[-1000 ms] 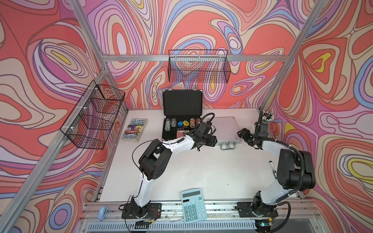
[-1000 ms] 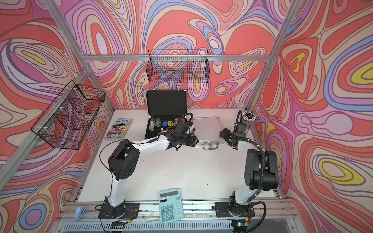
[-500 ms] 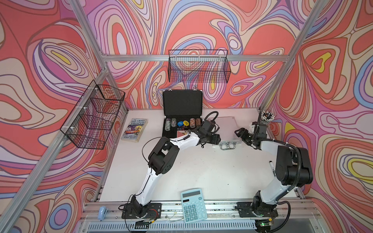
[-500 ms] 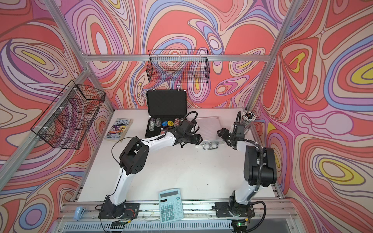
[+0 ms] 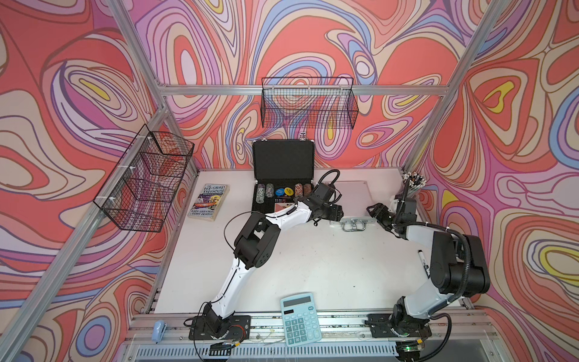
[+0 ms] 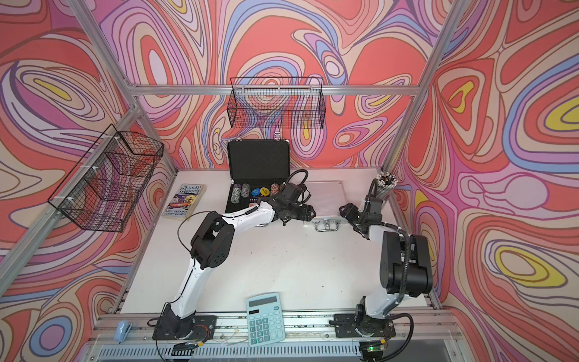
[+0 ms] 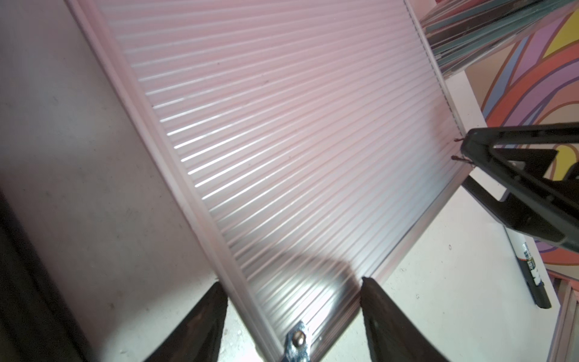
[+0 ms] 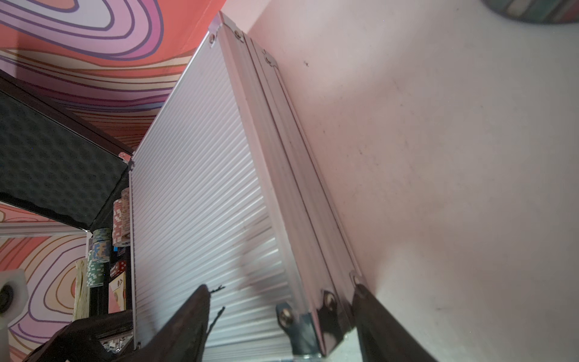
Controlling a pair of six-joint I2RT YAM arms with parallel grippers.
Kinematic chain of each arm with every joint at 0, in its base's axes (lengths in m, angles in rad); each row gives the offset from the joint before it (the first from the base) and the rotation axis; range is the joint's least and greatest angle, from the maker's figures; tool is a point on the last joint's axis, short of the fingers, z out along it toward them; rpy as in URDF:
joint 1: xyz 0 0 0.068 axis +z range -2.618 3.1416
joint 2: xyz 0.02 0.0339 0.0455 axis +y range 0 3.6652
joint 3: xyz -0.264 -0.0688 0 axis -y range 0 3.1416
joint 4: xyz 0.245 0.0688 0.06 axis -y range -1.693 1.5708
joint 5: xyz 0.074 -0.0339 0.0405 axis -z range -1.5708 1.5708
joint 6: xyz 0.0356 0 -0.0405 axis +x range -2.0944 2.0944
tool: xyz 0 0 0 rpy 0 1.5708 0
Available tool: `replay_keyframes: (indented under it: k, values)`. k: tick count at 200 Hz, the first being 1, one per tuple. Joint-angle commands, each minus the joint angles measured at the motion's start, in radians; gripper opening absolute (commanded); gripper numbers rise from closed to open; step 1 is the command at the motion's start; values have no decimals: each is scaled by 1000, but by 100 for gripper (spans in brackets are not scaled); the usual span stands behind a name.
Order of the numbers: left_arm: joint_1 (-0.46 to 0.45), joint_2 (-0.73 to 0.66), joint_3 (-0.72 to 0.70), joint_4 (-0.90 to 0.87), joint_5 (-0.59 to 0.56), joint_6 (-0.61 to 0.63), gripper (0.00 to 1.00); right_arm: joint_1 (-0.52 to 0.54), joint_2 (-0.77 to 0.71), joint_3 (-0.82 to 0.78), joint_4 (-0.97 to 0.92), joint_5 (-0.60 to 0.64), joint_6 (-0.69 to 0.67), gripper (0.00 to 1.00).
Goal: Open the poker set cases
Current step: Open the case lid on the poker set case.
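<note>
Reaching further forward than a second ago, my left gripper [image 5: 341, 213] straddles the silver case [image 5: 354, 196] corner, jaws wide; right gripper [image 5: 374, 214] likewise opposite. Two cases: black case [image 5: 283, 161] open alongside, silver shut.

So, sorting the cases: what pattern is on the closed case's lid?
The closed case is ribbed silver; best in left wrist view.

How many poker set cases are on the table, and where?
2. The black case stands open at the back; the silver case lies closed beside it, nearer the pencil cup.
</note>
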Motion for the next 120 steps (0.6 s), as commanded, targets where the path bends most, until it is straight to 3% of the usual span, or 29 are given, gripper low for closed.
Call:
replay_keyframes:
  k: [1, 62, 120]
  values:
    - [-28, 6, -33, 24, 25, 21, 68, 18, 14, 2, 0, -38, 17, 74]
    - [-21, -15, -66, 38, 26, 18, 68, 18, 50, 2, 13, -16, 22, 74]
    - [-20, -16, -59, 38, 29, 19, 68, 19, 14, -2, 55, -106, 98, 73]
